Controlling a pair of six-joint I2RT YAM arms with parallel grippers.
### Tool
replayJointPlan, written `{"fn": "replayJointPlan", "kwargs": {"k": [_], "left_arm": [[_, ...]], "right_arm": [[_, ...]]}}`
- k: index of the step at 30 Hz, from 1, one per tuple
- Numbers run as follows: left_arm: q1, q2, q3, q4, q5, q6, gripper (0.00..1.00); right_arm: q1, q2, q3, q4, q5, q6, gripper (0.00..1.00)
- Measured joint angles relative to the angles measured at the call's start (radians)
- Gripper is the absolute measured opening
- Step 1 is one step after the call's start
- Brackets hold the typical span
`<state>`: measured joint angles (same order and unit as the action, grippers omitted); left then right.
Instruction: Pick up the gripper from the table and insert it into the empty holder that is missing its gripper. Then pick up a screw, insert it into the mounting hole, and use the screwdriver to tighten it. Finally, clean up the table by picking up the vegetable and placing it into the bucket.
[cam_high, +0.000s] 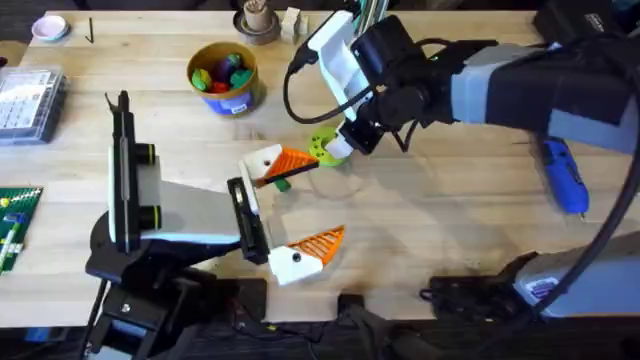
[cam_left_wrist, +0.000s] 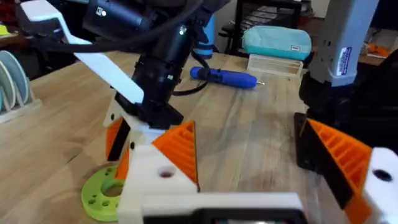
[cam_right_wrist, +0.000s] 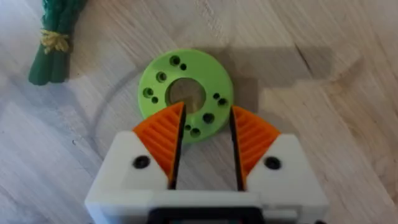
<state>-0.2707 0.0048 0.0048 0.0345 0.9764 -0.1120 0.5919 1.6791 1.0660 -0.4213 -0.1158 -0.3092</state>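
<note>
Right wrist, right tool (cam_right_wrist: 205, 146) parted over green disc (cam_right_wrist: 185, 93), vegetable (cam_right_wrist: 53, 40) near

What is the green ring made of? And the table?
The green ring looks like matte plastic: one even lime colour with neat round holes, maybe printed. The table looks like pale wood, with long grain lines and a soft sheen; it could be a veneer.

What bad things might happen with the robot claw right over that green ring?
1. The right claw hangs open over the lime-green disc, which isn't part of the job; it might grab that by mistake.
2. The vegetable lies close beside the disc, so a sideways move may knock it away.
3. The left claw sits close by, so the two arms might bump.
</note>
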Motion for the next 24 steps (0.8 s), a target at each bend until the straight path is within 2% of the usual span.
{"fn": "replayJointPlan", "kwargs": {"k": [14,24], "left_arm": [[0.0,0.0,0.0,0.0,-0.001,0.0,0.993],[0.0,0.0,0.0,0.0,-0.001,0.0,0.992]], "right_arm": [[0.026,0.0,0.0,0.001,0.011,0.003,0.398],[0.026,0.0,0.0,-0.003,0.03,0.003,0.393]]}}
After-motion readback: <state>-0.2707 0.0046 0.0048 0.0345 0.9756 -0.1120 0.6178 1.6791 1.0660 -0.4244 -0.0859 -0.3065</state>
